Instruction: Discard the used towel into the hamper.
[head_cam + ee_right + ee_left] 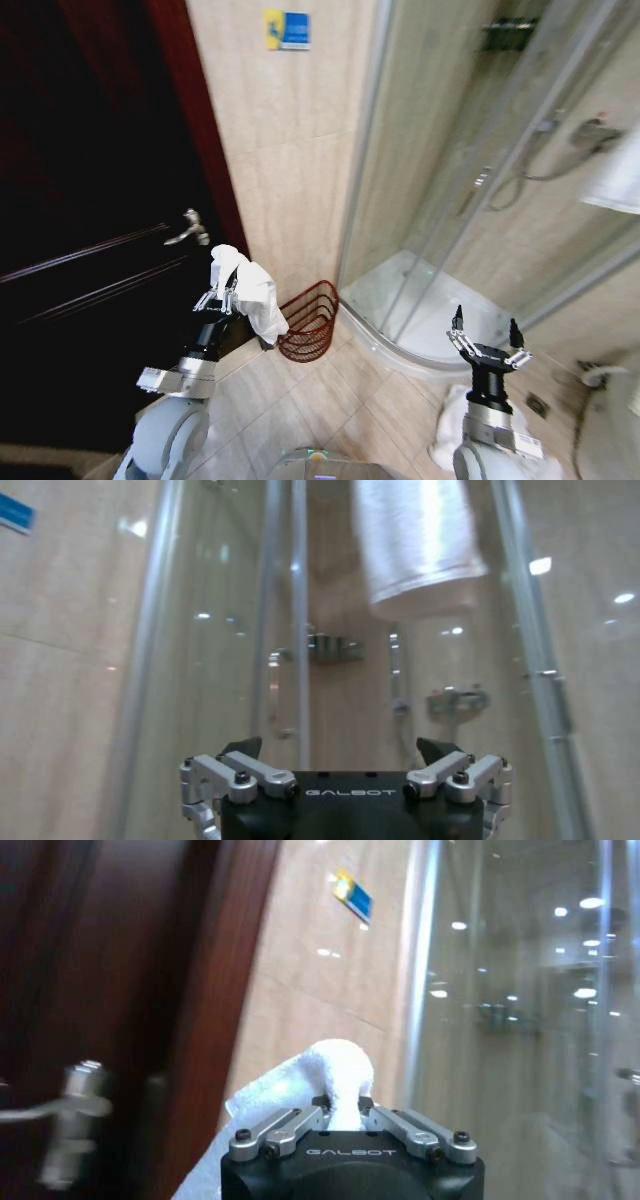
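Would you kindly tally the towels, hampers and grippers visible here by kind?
White towels: 3, one held by the left gripper, one hanging by the shower, one on the floor below the right gripper
Hamper: 1
Grippers: 2, including the right gripper
Total: 6

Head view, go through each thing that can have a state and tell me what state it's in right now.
Left gripper: shut on the towel, raised in front of the door.
Towel: held, hanging beside the hamper, not in it.
Hamper: upright on the floor in the corner; no towel in it.
Right gripper: open, holding nothing, near the shower.
Door: looks shut.
Hanging towel: draped high by the shower.
Floor towel: lying below the right gripper.
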Tool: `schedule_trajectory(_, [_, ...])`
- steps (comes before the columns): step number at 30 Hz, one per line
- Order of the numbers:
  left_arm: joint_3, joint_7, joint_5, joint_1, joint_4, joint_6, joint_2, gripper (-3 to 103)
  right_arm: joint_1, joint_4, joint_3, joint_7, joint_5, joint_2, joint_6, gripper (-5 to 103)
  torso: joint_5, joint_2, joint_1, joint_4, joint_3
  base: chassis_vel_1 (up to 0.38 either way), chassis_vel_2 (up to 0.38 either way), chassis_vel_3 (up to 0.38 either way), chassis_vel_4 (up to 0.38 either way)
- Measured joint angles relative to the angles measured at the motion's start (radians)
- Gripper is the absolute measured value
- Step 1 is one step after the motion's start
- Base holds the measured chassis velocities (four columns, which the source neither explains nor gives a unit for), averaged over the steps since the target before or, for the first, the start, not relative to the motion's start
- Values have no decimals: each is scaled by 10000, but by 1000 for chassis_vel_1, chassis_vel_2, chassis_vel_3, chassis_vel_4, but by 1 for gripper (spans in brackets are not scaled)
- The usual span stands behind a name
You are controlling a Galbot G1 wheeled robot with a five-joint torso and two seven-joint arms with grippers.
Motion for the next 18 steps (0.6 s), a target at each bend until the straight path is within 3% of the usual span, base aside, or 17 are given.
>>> schedule_trajectory(13, [201, -134, -26, -208, 322, 185, 73, 8, 21, -124, -27, -4, -63, 24, 6, 100, 0, 0, 0, -1, 0, -122, -120, -117, -120])
schedule_trajectory(18, [531, -102, -13, -607, 952, 180, 161, 8, 20, -239, -27, -19, -85, 69, 75, 100, 1, 0, 0, -2, 0, -59, -81, -81, -61])
